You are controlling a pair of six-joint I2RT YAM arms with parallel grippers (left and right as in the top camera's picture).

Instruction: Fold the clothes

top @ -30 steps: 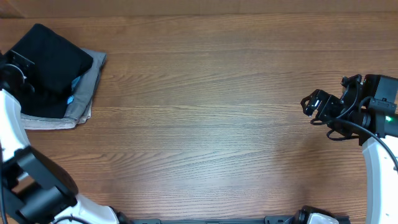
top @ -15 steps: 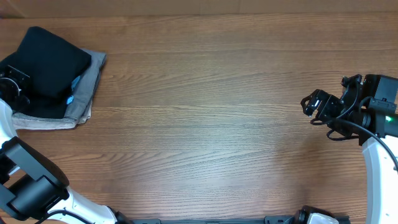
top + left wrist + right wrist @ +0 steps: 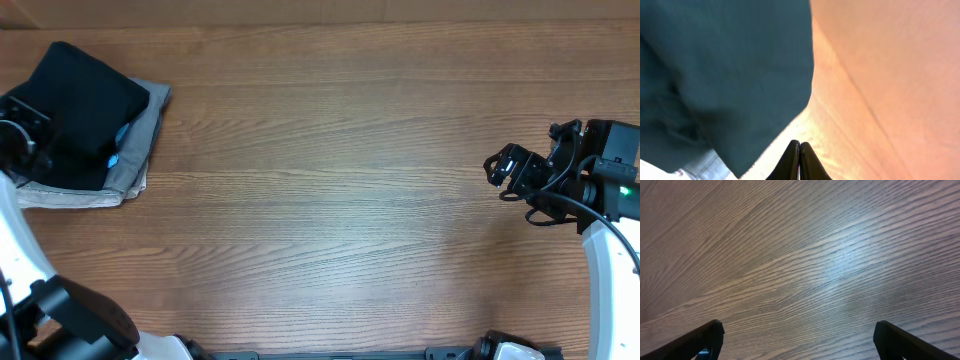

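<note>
Overhead view: pile of folded clothes at the left end of the table [image 3: 330, 200], black garment [image 3: 85, 95] lying on top of a grey garment [image 3: 138, 150]. Left gripper [image 3: 18, 128] at the pile's left edge over the black garment; the left wrist view shows its jaws pressed together, nothing seen between them. Right gripper [image 3: 503, 170] well apart near the table's right edge, over bare wood, jaws spread wide and holding nothing.
</note>
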